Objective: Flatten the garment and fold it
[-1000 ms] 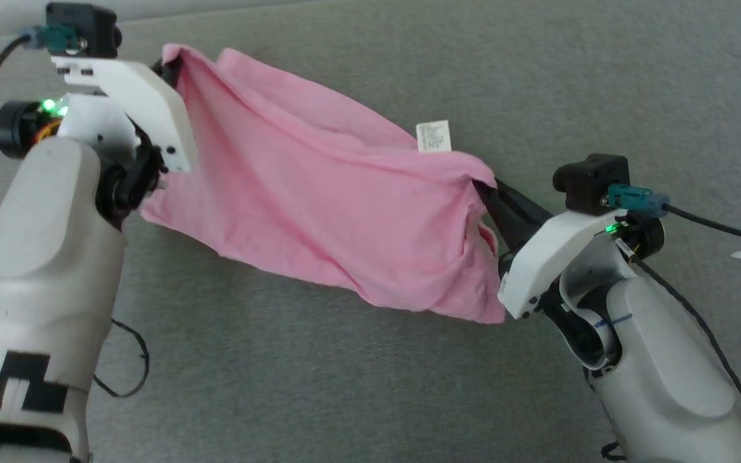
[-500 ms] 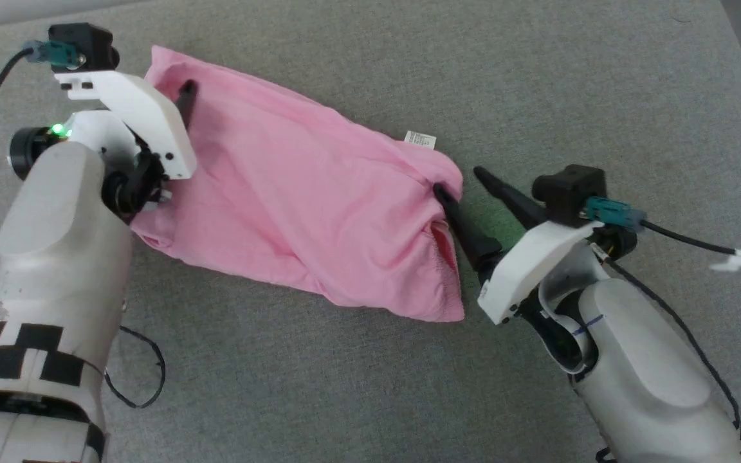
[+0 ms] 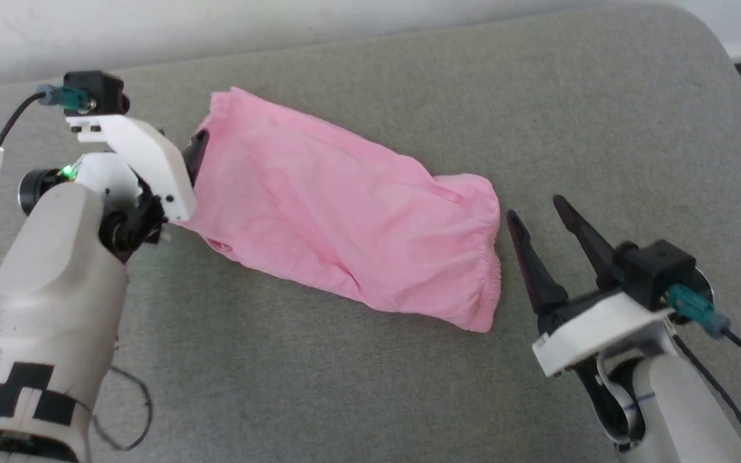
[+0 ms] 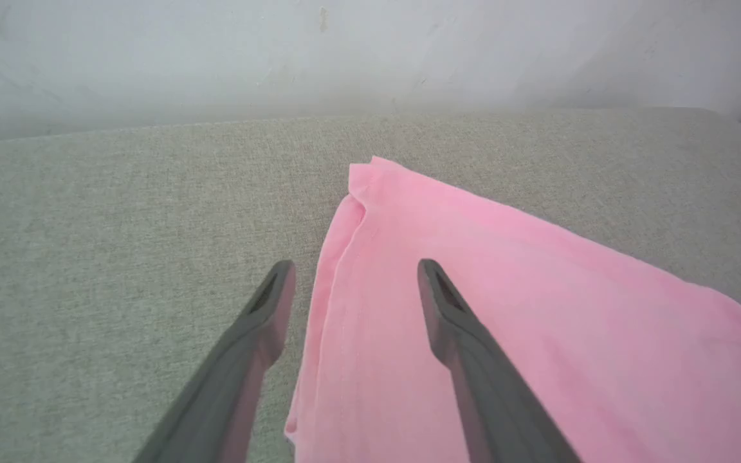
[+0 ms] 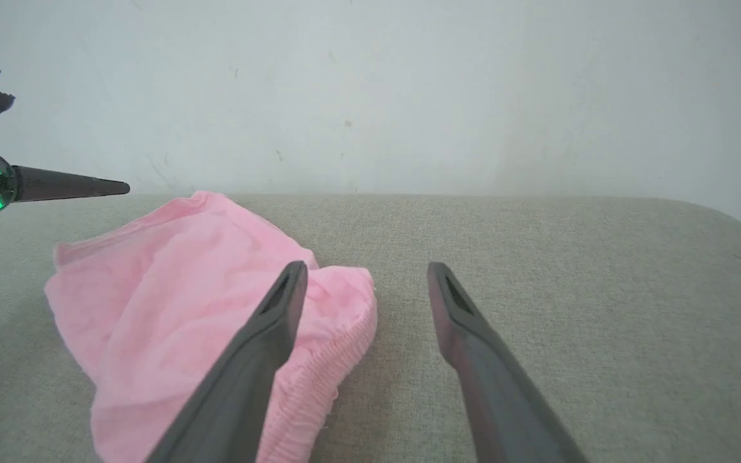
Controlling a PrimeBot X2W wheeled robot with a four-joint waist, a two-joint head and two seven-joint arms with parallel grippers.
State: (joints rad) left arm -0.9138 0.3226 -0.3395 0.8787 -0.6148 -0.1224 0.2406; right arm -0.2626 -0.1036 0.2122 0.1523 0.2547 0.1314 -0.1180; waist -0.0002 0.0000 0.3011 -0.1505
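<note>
The garment (image 3: 345, 206), a light pink cloth, lies slack on the grey padded surface (image 3: 357, 386), running from upper left to lower right. Its gathered edge (image 3: 489, 276) is at the right end. My left gripper (image 3: 198, 143) is open at the garment's left end, and in the left wrist view the cloth's edge (image 4: 338, 257) lies below the gap between the fingers (image 4: 261, 321). My right gripper (image 3: 534, 209) is open and empty, just right of the gathered end and apart from it. In the right wrist view the garment (image 5: 184, 289) sits behind the left finger (image 5: 261, 334).
A pale wall (image 3: 216, 26) runs behind the far edge of the surface. The surface's rounded corner (image 3: 711, 38) is at the upper right. Bare grey padding lies in front of the garment and to its right (image 5: 570, 270). A black cable (image 3: 119, 411) hangs beside my left forearm.
Both grippers have opened and let go of the garment, which has dropped flat onto the surface. The right gripper has drawn back to the right. The head camera has shifted too.
</note>
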